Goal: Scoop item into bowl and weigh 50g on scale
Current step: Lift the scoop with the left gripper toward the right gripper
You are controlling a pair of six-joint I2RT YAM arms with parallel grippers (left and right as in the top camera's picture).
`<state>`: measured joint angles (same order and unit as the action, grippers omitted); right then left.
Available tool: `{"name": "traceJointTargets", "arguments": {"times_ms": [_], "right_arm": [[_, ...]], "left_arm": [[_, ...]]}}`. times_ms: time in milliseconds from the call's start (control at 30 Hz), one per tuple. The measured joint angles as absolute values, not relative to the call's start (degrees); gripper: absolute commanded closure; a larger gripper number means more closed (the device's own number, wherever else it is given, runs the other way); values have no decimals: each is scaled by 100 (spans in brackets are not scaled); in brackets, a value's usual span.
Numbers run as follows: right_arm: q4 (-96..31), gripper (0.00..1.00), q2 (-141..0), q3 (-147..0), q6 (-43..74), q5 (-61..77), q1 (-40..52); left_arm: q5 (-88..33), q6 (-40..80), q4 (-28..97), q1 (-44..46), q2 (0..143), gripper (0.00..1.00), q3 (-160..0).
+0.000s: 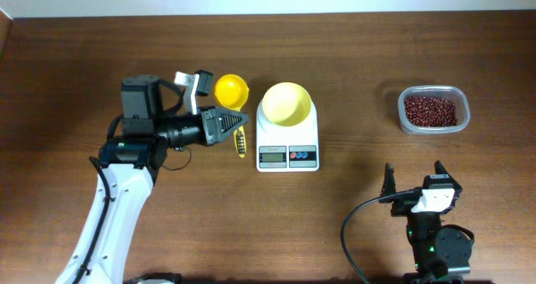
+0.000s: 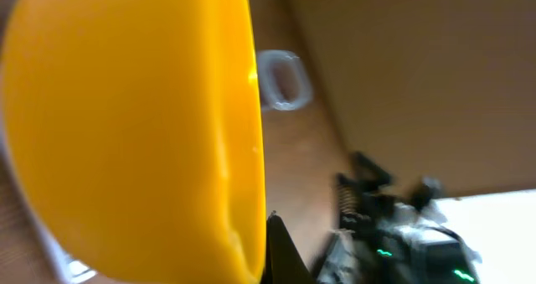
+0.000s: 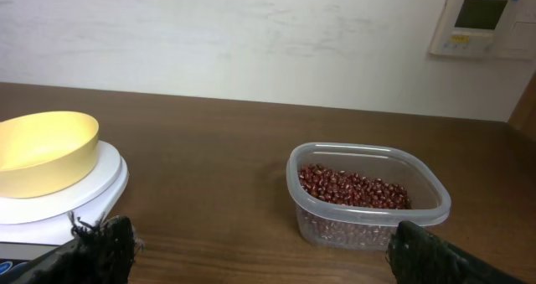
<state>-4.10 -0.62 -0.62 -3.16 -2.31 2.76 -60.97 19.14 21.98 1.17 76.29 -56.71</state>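
Observation:
My left gripper (image 1: 237,123) is shut on the handle of a yellow long-handled scoop (image 1: 232,90), just left of the scale. In the left wrist view the scoop's cup (image 2: 134,125) fills the left half, with one dark fingertip (image 2: 280,252) beside it. The pale-yellow bowl (image 1: 287,102) sits empty on the white scale (image 1: 287,156); both also show in the right wrist view, bowl (image 3: 42,150) on scale (image 3: 96,188). The reddish-brown beans (image 1: 430,110) lie in a clear container (image 3: 368,225). My right gripper (image 1: 413,177) stands open and empty near the front edge, right of the scale.
The clear container (image 1: 458,100) stands at the far right of the brown wooden table (image 1: 352,58). It appears small and distant in the left wrist view (image 2: 283,79). A white wall (image 3: 251,33) with a wall panel (image 3: 477,20) rises behind the table.

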Motion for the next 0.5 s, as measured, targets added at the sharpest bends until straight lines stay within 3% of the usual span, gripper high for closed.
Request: {"name": "traceJointTargets", "arguments": {"times_ms": [200,500], "right_arm": [[-412,1,-64,-62,-318,-231,276],[-331,1,-64,-62,-104,102,276]], "left_arm": [[-7550,2904,1341,117,7627,100,-5671],[-7618,3072,1286,408,7627,100,-5671]]}}
